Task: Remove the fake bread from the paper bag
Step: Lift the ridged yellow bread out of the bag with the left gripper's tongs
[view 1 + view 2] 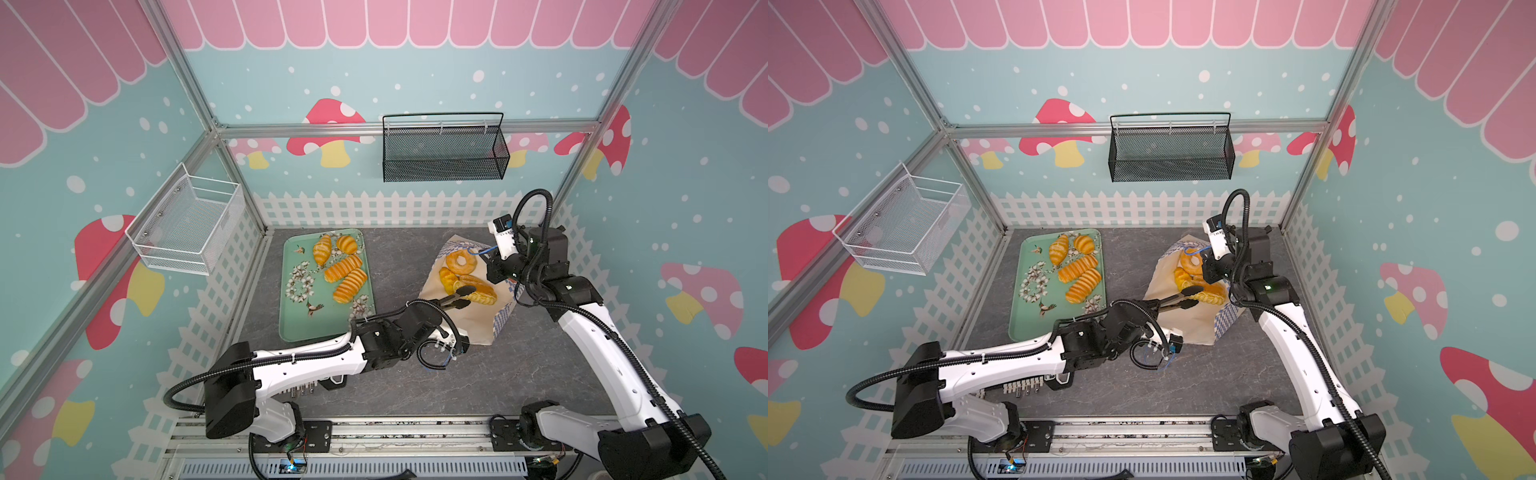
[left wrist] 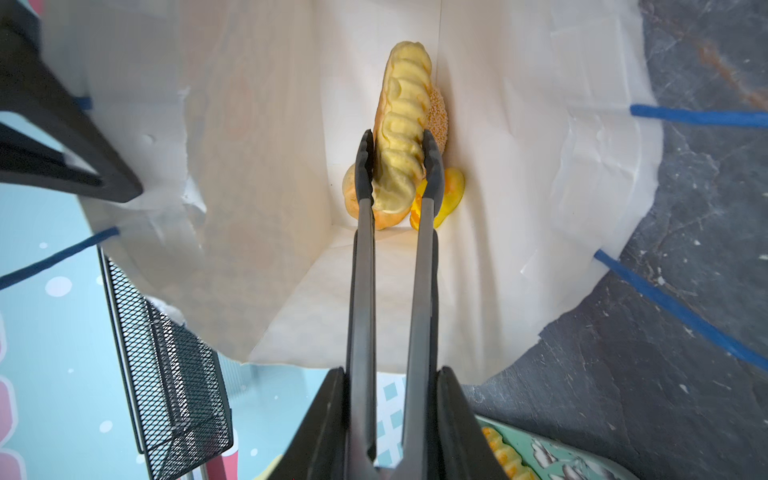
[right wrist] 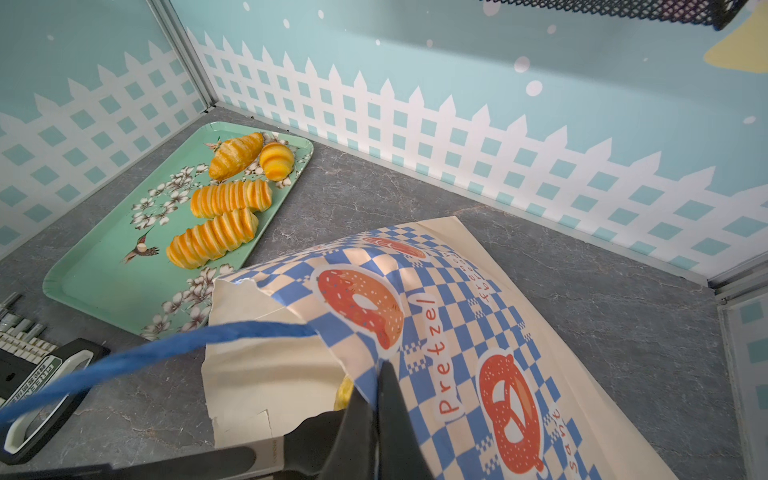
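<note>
The cream paper bag with a blue checkered band lies tilted on the grey table, mouth open. My left gripper is shut on black tongs. The tongs reach into the bag and pinch a ribbed yellow loaf. A ring doughnut, a sesame bun and other fake bread lie in the bag beside it. My right gripper is shut on the bag's upper rim and holds the mouth up.
A green flowered tray left of the bag holds two croissants and two ribbed loaves. A black mesh basket hangs on the back wall, a white wire basket on the left wall.
</note>
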